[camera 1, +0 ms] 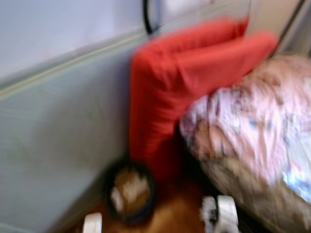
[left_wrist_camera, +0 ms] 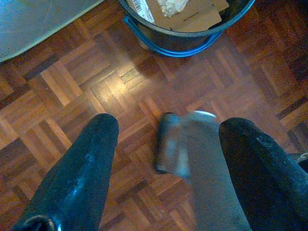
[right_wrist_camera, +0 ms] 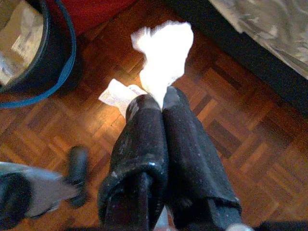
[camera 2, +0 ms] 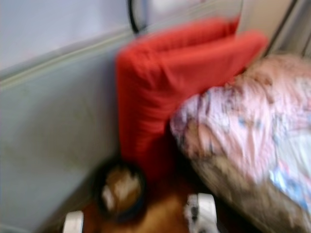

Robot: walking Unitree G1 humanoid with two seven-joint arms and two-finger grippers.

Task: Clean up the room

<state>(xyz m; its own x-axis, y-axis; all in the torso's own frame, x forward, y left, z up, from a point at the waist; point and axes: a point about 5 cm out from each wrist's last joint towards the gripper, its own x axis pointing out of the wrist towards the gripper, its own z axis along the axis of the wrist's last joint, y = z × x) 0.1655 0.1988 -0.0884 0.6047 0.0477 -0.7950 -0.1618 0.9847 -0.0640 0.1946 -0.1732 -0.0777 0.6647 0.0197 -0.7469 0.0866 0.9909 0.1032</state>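
The right gripper (right_wrist_camera: 156,98) has its fingers closed on a white crumpled tissue (right_wrist_camera: 163,53), held above the parquet floor (right_wrist_camera: 240,144) near the dark bin (right_wrist_camera: 45,62) with the blue handle. The left gripper (left_wrist_camera: 168,139) hangs spread and empty over the floor. Risk: the pinch takes the tissue by one end only, so it could slip free in transit. A second paper scrap (right_wrist_camera: 115,94) lies beneath and may be overlooked. The head views are blurred, so alignment with the bin is uncertain; a release now would probably miss.
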